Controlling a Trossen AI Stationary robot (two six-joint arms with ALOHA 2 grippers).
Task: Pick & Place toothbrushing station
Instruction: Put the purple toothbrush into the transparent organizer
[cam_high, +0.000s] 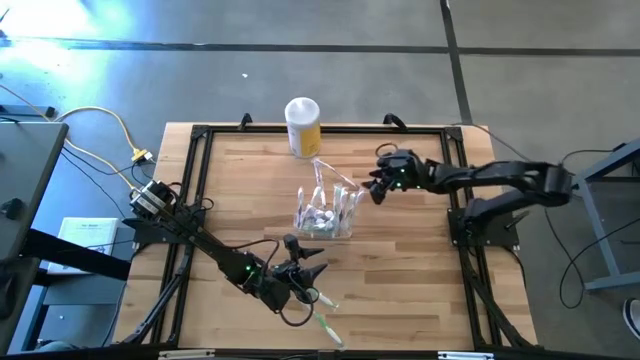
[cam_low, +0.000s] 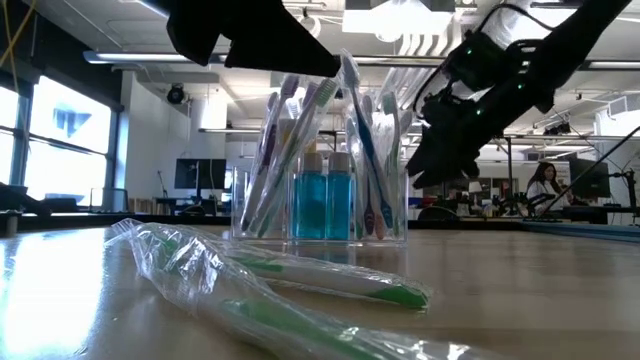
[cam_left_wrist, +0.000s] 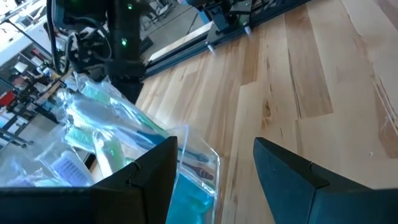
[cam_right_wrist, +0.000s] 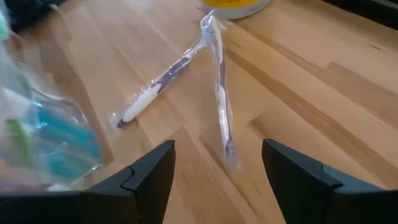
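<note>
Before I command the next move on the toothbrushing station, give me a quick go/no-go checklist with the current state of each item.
1. Toothbrushing station upright mid-table, wrapped brushes and blue bottles inside: ok.
2. Left gripper open, nothing held, just on the near side of the station: ok.
3. Right gripper open, nothing held, beside the station's right side: ok.
4. Table around the station free of loose items: not ok. Two wrapped purple toothbrushes lie between it and the yellow canister; wrapped green toothbrushes lie near the front edge.
5. Either gripper touching the station: no.
</note>
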